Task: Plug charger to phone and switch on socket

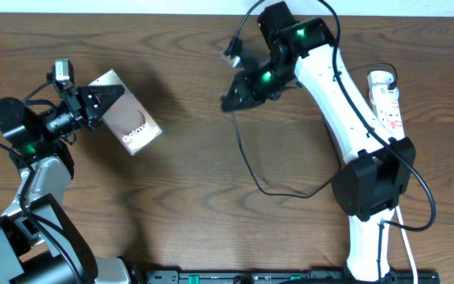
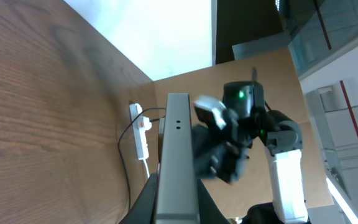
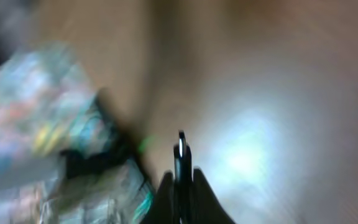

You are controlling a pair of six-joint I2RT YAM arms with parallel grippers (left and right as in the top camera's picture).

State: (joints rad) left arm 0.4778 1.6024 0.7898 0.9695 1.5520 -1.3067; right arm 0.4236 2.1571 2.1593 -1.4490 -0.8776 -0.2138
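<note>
1. My left jaws are clamped shut on one end of the phone (image 1: 128,120), holding it tilted up off the counter (image 1: 180,47). With only one end gripped, a firm push from the plug could swivel the phone or slide it out of my hold.
2. My right jaws are pinched shut on the small plug tip of the charger (image 3: 181,148). It's a tiny, slim part, so I reckon any sideways knock could twist it and it would meet the port crooked.
3. The tip and the phone are well apart, with bare counter between them. My right wrist view is smeared, and I can't make out the port in it. If I close that gap blind, the tip may scrape the phone's edge and miss the slot.
4. The cable (image 1: 241,150) trails in a loose loop across the counter towards my right arm. As I reach left it could go taut or catch on the arm and drag the tip off line.
5. The socket (image 1: 386,99) lies at the far right, close beside my right arm, and its switch is not yet pressed. A careless swing of the arm could shove it or pull its cord.
</note>
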